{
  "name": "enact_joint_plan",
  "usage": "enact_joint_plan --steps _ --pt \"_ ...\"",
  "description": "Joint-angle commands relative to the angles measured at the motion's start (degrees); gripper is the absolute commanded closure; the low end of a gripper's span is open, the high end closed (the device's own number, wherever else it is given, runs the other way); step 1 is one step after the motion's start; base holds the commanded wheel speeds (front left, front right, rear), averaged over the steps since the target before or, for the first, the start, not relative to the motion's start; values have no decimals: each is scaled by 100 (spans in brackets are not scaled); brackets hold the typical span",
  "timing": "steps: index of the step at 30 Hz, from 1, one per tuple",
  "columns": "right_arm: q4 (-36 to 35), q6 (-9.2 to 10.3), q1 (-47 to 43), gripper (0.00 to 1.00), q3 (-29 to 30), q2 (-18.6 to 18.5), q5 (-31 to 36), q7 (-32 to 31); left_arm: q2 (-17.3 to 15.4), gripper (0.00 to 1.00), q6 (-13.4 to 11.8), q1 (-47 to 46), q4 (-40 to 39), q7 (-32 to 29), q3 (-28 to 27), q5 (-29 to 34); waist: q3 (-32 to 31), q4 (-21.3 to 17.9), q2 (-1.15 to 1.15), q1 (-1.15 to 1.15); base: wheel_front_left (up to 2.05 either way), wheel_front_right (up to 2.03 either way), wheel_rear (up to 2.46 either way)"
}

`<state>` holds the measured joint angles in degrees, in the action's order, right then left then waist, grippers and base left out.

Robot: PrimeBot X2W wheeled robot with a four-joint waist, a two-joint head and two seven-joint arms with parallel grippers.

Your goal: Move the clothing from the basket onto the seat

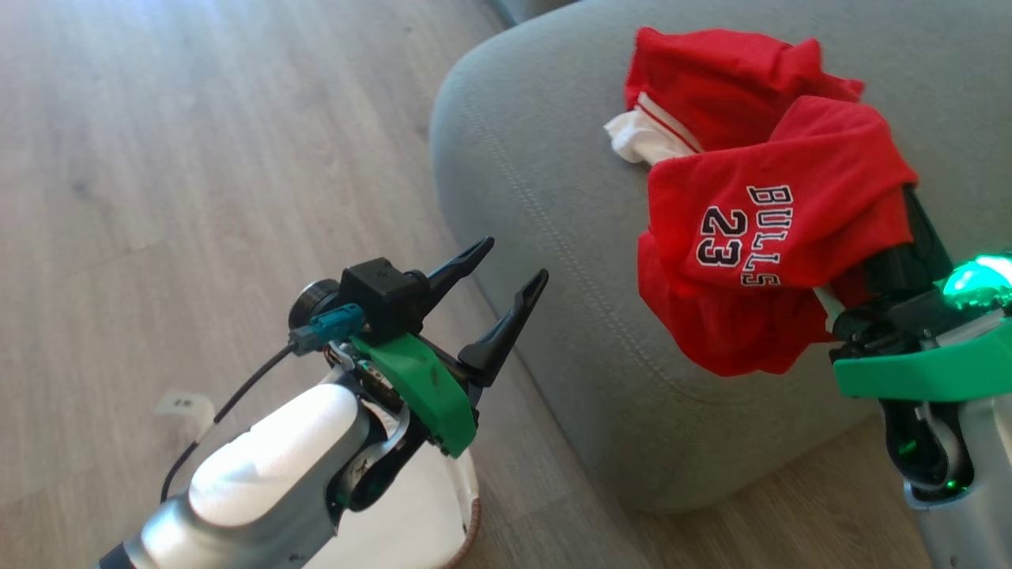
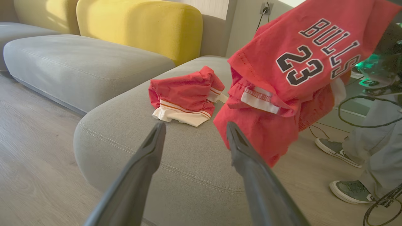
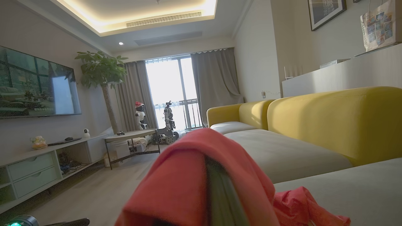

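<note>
at the right edge of the head view the right gripper point(image 1: 921, 237) has its jaws clenched on the red "bulls 23" jersey point(image 1: 759, 213), which hangs draped over them above the near corner of the grey seat point(image 1: 538, 197). a second red garment point(image 1: 711, 79) with white trim lies crumpled on the seat at upper right. the left gripper point(image 1: 514, 261), lower centre, holds nothing, jaws spread wide. the basket point(image 1: 473, 506) peeks out at the bottom edge under that arm, on the wooden floor point(image 1: 158, 158).
</note>
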<state>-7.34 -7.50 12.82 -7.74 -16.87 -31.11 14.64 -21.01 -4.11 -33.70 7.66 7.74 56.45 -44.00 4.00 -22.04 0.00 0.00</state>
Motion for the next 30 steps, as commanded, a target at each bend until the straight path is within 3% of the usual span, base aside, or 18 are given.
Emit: enact_joint_plan --steps 1,9,16,30 --pt "-237 1 2 100 -39 -61 41 36 -160 0 -34 -341 -162 69 -290 78 72 -213 0 0 0 0 0" --pt "-362 1 -27 100 -21 -25 60 36 -177 0 -59 -382 -175 101 -283 110 162 -615 0 0 0 0 0" --pt "-372 1 19 100 73 -64 143 34 -172 0 -67 -416 -183 118 -266 118 253 -737 0 0 0 0 0" --pt "854 1 1444 100 295 -534 -2 -97 -239 0 6 -654 -300 -81 -192 159 843 -364 0 0 0 0 0"
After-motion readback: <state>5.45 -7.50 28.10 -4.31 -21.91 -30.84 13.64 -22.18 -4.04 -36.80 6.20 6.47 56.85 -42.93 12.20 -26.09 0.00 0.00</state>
